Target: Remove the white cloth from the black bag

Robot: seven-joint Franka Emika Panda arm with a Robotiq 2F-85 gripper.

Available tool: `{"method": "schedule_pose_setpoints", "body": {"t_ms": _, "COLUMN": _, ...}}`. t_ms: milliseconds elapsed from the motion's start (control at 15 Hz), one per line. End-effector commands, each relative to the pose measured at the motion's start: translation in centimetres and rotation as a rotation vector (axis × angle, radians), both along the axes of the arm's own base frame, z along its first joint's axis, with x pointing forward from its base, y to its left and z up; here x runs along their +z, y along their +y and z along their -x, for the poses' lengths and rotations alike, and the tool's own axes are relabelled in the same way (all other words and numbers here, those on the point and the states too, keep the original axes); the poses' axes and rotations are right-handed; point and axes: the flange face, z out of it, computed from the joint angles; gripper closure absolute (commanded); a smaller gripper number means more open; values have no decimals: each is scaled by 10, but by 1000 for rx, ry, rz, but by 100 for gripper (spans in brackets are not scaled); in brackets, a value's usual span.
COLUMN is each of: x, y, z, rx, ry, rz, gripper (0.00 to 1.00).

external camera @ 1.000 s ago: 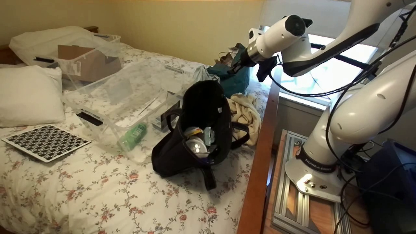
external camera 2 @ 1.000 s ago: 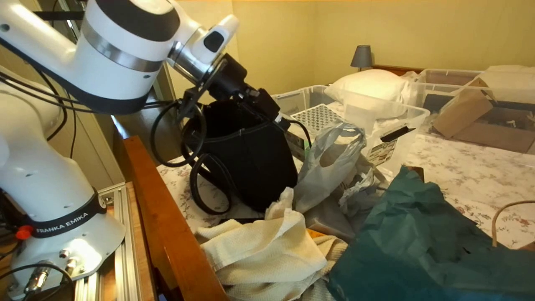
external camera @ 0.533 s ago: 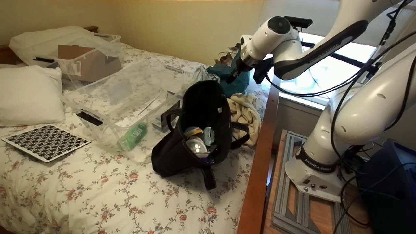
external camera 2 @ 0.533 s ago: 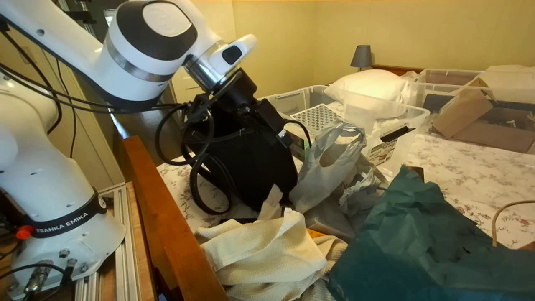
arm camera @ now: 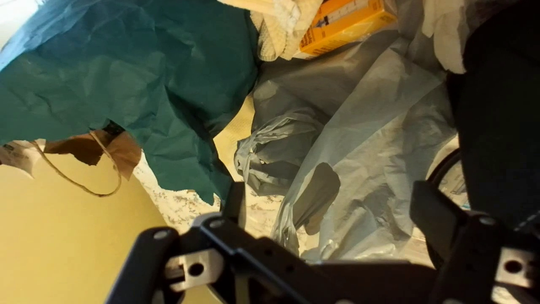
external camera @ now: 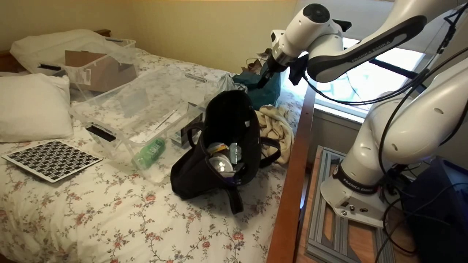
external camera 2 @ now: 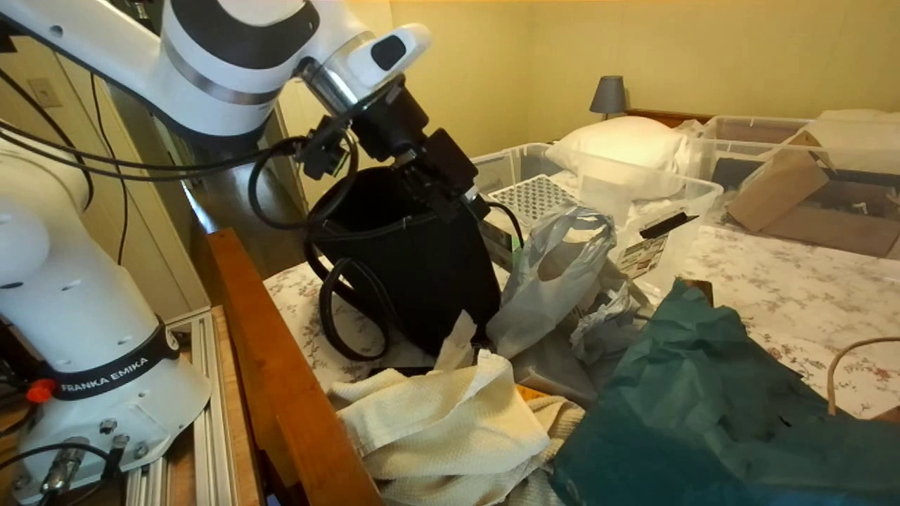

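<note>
We see the gripper (arm camera: 330, 200) spread wide in the wrist view, its angular black fingers (arm camera: 234, 204) well apart and holding nothing, above a thin, crinkled grey plastic bag (arm camera: 375, 135) with a rounded hole in its film. Just beside that, in both exterior views, the black bag (external camera: 193, 175) gapes at its broad, round mouth, its soft matte sides stitched pale along the rim and its straps drooping in loops. Inside we make out a round, shiny lid-like disc (external camera: 221, 163). The cream cloth (external camera 2: 450, 429) lies outside the black bag, near its base, heaped in waffle-textured folds; a thin whitish flap (external camera 2: 458, 344) rises between the two, and we cannot tell whether it belongs to that cloth. A glossy orange box (arm camera: 350, 27) pokes out next to the cloth, and crumpled, paper-like teal sheeting (external camera 2: 689, 407) with a ragged edge spreads alongside. Farther off, a green bottle (external camera: 151, 151) shows through a clear, boxy plastic tub (external camera: 100, 132), near a flat checkered board (external camera: 53, 160).
</note>
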Motion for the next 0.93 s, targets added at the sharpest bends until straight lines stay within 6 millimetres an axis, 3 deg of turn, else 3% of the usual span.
{"method": "schedule_pose_setpoints", "body": {"t_ms": 0, "x": 19, "y": 2, "z": 2, "rx": 113, "ry": 4, "rz": -50, "gripper": 0}}
{"method": "schedule_pose_setpoints", "body": {"t_ms": 467, "x": 36, "y": 8, "z": 15, "rx": 314, "ry": 36, "rz": -152, "gripper": 0}}
{"method": "schedule_pose_setpoints", "body": {"t_ms": 867, "x": 41, "y": 8, "z": 15, "rx": 303, "ry": 45, "rz": -124, "gripper": 0}}
